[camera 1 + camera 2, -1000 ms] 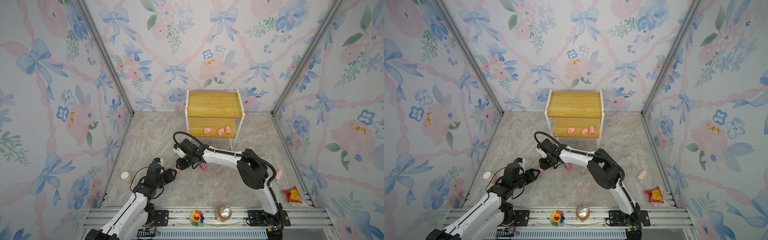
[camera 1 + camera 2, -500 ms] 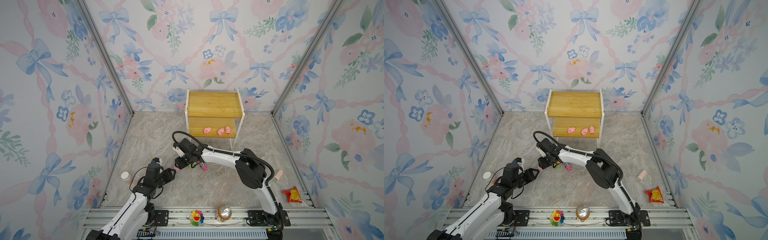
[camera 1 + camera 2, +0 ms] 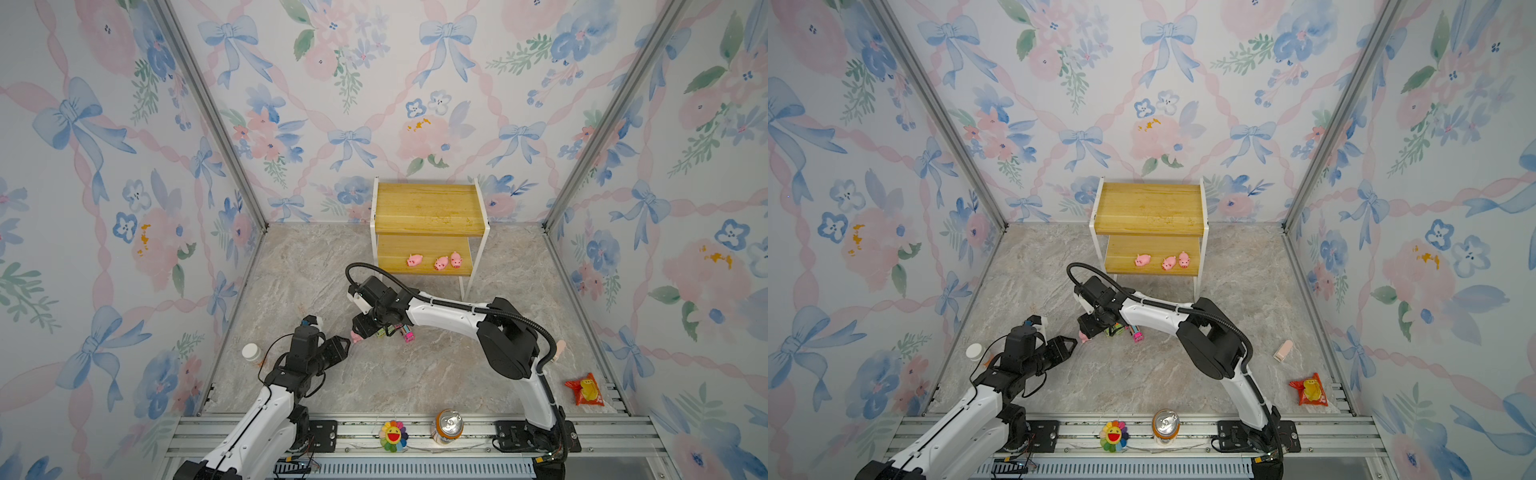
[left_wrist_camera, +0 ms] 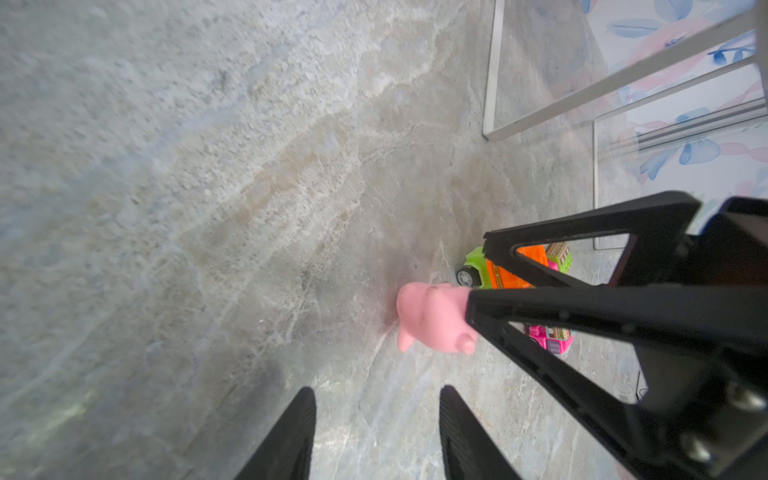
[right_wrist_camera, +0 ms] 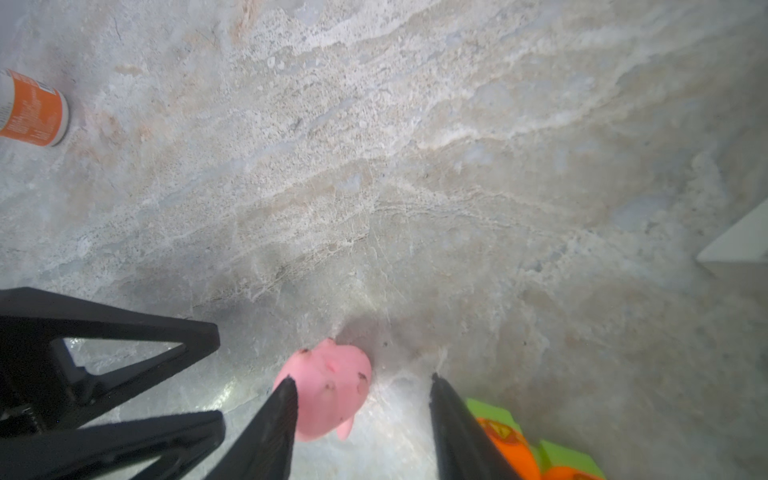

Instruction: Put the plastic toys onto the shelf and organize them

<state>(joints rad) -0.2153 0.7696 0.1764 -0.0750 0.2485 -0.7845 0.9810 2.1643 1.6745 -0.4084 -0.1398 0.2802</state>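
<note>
Since the pig (image 5: pixel 328 386) lies on the floor in front of the shelf (image 3: pixel 430 208), hard against one finger of my open right claw (image 5: pixel 362 379), I'd centre over it before closing, clear of the truck (image 4: pixel 473 262). Farther from the shelf, my left claw (image 4: pixel 377 390) hovers half-open, empty.

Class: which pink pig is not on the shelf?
The pig on the floor, between the right gripper's open jaws; the other three sit on the shelf's lower board.
</note>
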